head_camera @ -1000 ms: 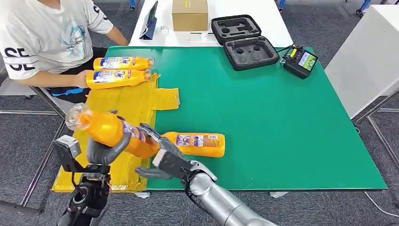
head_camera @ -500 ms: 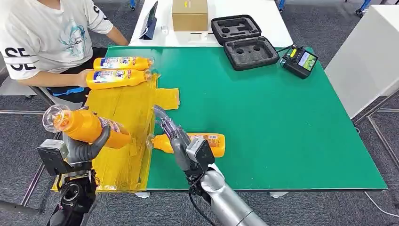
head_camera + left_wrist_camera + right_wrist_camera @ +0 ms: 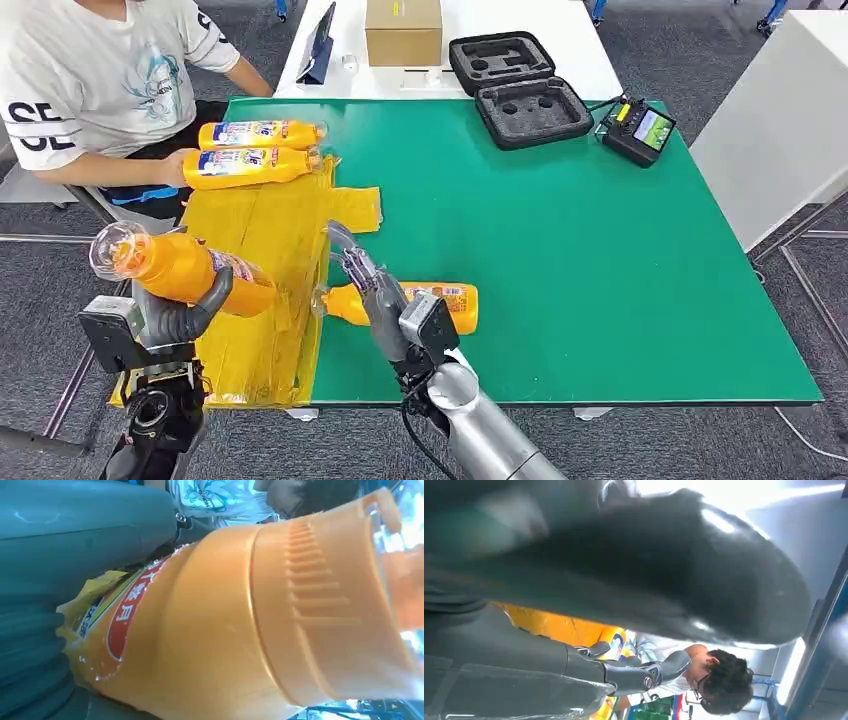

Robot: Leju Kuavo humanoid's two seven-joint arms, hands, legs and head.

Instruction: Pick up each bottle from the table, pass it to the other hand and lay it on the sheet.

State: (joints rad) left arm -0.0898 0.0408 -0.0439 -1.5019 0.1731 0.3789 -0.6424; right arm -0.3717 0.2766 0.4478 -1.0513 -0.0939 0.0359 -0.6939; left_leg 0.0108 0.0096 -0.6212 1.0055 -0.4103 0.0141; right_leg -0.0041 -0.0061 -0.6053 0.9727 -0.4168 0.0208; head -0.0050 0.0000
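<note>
Bottle (image 3: 190, 270) over yellow sheet (image 3: 270, 230), green table (image 3: 600, 260)

Green table (image 3: 600, 250) with yellow sheet (image 3: 270, 250), bottle (image 3: 440, 305), black case (image 3: 515, 85).

A green counter (image 3: 600, 250) fills the middle of the room and serves as the landmark here. Beyond its far edge a white table (image 3: 560, 50) butts against it, carrying a cardboard box (image 3: 403, 30), an open black foam-lined case (image 3: 515, 85) and a dark tablet (image 3: 322, 40) standing on edge. Beside the counter's far right corner stands a white cabinet (image 3: 780, 120). Grey carpet floor (image 3: 690, 440) surrounds the counter on all sides. At the counter's far left corner a person (image 3: 90, 80) in a white printed shirt sits.
</note>
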